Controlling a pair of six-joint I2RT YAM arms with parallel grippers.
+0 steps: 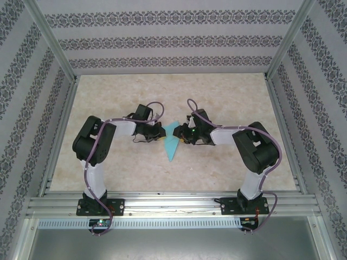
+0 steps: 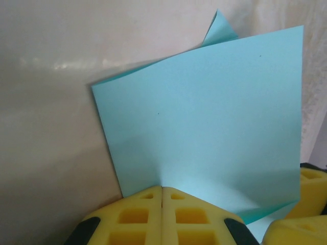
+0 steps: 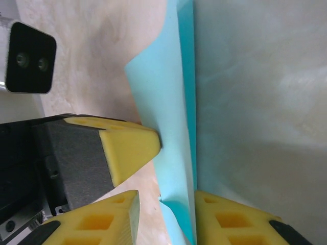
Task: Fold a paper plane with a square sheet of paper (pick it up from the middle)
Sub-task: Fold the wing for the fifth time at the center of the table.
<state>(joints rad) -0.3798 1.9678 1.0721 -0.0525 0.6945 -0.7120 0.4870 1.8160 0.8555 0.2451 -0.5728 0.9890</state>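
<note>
Left hand (image 2: 162, 196) pinches the folded paper (image 2: 204, 117).

I see soft, even light in the overhead view, with only faint shadows on the table (image 1: 217, 97). My left wrist view has a glare streak at upper left, and the yellow pads (image 2: 138, 214) along the bottom look slightly soft. The right wrist view is bright, hazy at right.

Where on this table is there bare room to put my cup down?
Two bare patches: the far stretch of the table along the back wall, and the near middle between the left arm base and right arm base. It is crowded at the centre, where the left gripper and right gripper meet at the blue paper.
</note>
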